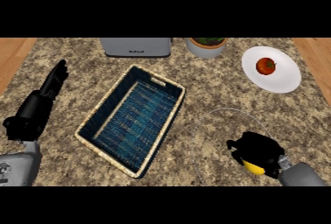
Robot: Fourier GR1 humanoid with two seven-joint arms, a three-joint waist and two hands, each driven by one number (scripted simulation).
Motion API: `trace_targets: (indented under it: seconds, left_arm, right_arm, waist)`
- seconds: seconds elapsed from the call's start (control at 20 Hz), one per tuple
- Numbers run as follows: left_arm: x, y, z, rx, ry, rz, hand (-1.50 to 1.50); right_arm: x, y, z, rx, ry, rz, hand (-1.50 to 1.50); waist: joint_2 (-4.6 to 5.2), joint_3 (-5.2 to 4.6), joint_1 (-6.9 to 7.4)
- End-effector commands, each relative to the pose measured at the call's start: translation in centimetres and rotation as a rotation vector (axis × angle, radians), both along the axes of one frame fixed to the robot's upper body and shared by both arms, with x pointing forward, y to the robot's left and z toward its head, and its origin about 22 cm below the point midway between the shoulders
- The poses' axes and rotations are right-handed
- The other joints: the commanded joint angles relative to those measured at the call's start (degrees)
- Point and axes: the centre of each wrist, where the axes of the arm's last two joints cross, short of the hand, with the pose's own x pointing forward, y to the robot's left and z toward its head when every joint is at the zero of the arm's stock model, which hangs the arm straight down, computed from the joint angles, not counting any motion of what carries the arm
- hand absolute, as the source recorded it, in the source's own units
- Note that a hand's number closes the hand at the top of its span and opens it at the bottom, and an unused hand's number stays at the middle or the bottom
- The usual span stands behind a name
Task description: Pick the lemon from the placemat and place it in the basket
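Observation:
My right hand (260, 148) is at the lower right, curled over the yellow lemon (254, 167), of which only a small part peeks out below the fingers. Hand and lemon sit over a pale, nearly see-through placemat (241, 112) whose curved edge shows on the counter. The basket (132, 118), a rectangular wicker tray with a dark blue lining, lies tilted in the middle, to the left of my right hand. At the left edge rests my left hand (53, 83), open with its fingers straight, apart from the basket.
A white plate (284, 76) holding a tomato (265, 65) sits at the back right. A grey toaster (135, 47) and a potted plant (207, 46) stand along the back edge. Wooden floor shows past both counter sides.

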Motion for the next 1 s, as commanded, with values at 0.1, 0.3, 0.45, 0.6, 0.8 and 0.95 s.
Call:
trace_targets:
  seconds: [0.1,0.3,0.45,0.6,0.8,0.95]
  left_arm:
    - [-0.2,0.8,0.0,-0.006,-0.009,0.059,0.0]
    - [-1.4,3.1,-0.7,0.013,0.031,0.119,0.0]
    - [-1.6,2.6,-1.1,0.006,0.027,0.11,0.0]
    - [-1.5,2.1,-0.9,0.003,0.022,0.086,0.0]
    - [-0.7,1.5,-0.7,-0.001,0.015,0.082,0.0]
    - [-0.9,1.6,-0.6,0.007,0.021,0.055,0.0]
  right_arm:
    - [-0.3,-2.1,-0.1,0.016,-0.077,-0.525,1.5]
    - [-2.0,-5.0,-0.6,0.05,-0.193,-1.027,1.5]
    - [-2.1,-3.2,1.5,0.122,-0.355,-1.229,1.5]
    - [-2.0,-0.6,6.0,0.322,-0.522,-1.319,1.5]
    - [-2.7,2.2,12.3,0.713,-0.71,-1.285,1.5]
    - [-4.0,4.5,16.6,0.979,-0.711,-1.21,1.5]
  waist:
    - [0.15,0.72,-3.39]
    - [-1.03,0.68,-7.57]
    - [-0.61,0.58,-6.05]
    - [-0.67,0.57,-4.86]
    - [-0.34,0.71,-4.4]
    - [-0.48,0.76,-2.82]
